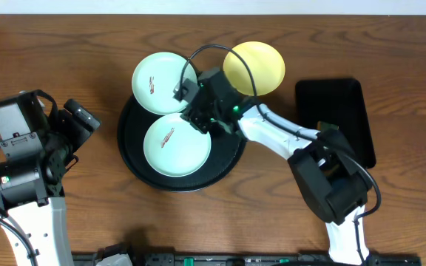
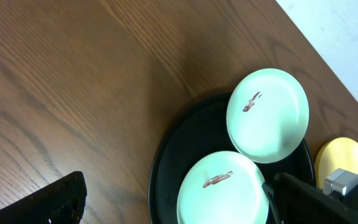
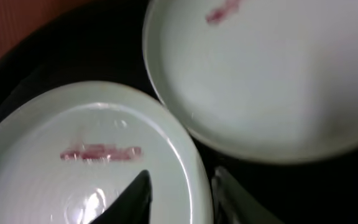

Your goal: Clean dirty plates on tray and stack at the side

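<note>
Brown wood-grain tabletop (image 1: 65,44), spreading under and around both hands. Shows dark streaks in the grain ahead of the left hand (image 1: 80,118) in the left wrist view. Small black rectangular tray (image 1: 335,111), well off to the right of the right hand (image 1: 198,120) and far across from the left hand. Lies flat on the tabletop, long side running toward the far edge, corners rounded, surface matte. Pale strip (image 1: 272,6) beyond the tabletop's far edge, well ahead of both hands; looks whitish and featureless.
</note>
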Controlling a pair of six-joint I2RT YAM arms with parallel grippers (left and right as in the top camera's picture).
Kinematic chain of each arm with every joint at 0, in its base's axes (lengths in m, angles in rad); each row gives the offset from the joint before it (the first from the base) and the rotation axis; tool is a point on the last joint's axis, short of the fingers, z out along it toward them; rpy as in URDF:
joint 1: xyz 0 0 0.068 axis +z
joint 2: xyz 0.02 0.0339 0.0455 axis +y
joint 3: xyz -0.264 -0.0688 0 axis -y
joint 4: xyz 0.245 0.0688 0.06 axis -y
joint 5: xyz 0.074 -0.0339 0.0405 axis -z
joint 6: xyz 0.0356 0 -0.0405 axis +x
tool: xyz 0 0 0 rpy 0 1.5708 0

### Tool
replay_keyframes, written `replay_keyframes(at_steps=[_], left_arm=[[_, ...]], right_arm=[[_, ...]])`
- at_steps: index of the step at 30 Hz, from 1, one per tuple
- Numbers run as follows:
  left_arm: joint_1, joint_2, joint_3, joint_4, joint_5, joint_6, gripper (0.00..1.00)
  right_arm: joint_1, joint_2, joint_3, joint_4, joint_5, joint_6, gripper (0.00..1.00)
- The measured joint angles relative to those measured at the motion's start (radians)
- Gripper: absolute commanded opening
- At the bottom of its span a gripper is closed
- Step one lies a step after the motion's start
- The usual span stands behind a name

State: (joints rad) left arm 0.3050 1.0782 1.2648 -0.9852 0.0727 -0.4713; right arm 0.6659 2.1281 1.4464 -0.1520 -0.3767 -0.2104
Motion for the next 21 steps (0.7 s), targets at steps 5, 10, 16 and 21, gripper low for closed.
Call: replay_keyframes(at_steps=[5,10,16,21], left_arm=[[0.000,0.000,0.000,0.000,0.000,0.000,0.97],[0.000,0.000,0.000,0.000,0.000,0.000,0.97],[0.000,0.000,0.000,0.000,0.000,0.000,0.97],[0.000,0.000,0.000,0.000,0.000,0.000,0.97]], right_arm=[[-0.032,0.040,0.000,0.005,-0.027,0.011,0.28],[-0.029,0.074,0.000,0.006,-0.037,0.019,0.20],[-0.013,0.076,0.000,-0.001,-0.031,0.022,0.14],[0.000,0.076,-0.005,-0.002,0.011,0.023,0.11]])
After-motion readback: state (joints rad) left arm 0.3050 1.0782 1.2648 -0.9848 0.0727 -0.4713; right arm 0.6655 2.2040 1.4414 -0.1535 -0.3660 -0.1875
